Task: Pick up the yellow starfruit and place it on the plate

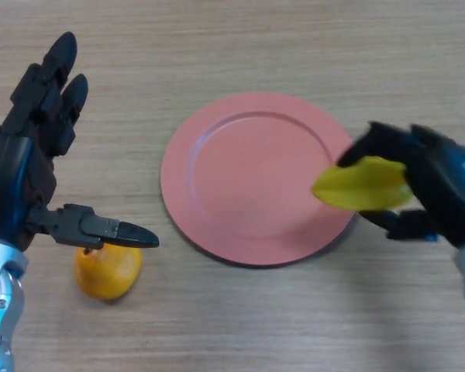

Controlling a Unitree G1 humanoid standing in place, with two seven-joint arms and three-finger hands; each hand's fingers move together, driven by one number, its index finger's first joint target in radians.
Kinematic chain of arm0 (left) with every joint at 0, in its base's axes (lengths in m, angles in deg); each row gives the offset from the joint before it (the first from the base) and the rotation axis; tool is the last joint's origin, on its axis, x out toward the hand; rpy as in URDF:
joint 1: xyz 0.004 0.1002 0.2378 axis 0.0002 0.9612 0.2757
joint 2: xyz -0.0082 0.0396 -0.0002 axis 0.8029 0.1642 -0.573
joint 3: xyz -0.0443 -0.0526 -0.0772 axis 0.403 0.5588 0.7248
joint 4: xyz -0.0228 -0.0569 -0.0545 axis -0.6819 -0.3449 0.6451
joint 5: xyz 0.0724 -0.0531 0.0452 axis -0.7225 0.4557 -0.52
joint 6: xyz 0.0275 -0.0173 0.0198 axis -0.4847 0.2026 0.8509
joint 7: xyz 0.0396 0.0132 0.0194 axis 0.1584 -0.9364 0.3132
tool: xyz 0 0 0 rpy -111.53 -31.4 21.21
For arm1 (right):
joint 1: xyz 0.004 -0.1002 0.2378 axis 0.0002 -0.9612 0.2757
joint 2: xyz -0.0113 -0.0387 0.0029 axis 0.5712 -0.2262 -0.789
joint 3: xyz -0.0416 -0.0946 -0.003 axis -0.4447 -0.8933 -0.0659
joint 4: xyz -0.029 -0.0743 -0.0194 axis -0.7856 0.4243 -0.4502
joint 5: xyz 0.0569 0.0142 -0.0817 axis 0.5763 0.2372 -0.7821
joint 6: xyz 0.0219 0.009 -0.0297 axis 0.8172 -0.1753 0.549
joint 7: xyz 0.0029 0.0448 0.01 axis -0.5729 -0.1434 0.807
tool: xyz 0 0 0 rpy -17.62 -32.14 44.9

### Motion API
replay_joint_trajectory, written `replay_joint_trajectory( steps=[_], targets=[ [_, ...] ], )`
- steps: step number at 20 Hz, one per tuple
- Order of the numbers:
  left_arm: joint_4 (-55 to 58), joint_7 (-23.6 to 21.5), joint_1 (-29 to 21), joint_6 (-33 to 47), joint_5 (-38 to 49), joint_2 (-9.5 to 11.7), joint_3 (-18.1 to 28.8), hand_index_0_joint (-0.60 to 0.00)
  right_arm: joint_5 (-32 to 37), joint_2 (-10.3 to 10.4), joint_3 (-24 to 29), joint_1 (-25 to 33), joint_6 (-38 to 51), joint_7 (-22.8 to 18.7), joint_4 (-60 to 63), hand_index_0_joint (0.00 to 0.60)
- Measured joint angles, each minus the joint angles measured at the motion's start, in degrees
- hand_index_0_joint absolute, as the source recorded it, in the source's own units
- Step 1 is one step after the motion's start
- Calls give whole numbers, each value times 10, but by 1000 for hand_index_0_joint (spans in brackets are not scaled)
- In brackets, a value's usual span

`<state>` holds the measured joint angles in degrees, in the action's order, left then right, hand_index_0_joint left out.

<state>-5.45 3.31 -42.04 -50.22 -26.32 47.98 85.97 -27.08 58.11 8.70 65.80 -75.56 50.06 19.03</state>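
Observation:
A yellow starfruit [363, 184] is held in my right hand [434, 182], whose fingers and thumb curl round it. It hangs over the right rim of a pink plate [240, 174] that lies in the middle of the wooden table. My left hand [39, 155] is at the left, open, fingers straight and pointing away, thumb sticking out to the right.
An orange fruit [107, 270] lies on the table at the lower left, just under my left thumb. The wooden table [294, 46] stretches all round the plate.

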Motion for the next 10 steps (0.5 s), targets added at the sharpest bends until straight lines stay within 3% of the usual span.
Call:
replay_joint_trajectory(
  steps=[6,10],
  targets=[
    [2,0,2,-2,1,1,7,0,-9,39,-60,98,18,-14,173,600],
    [8,0,13,-2,4,2,12,0,89,42,-125,137,-54,-46,239,600]
  ],
)
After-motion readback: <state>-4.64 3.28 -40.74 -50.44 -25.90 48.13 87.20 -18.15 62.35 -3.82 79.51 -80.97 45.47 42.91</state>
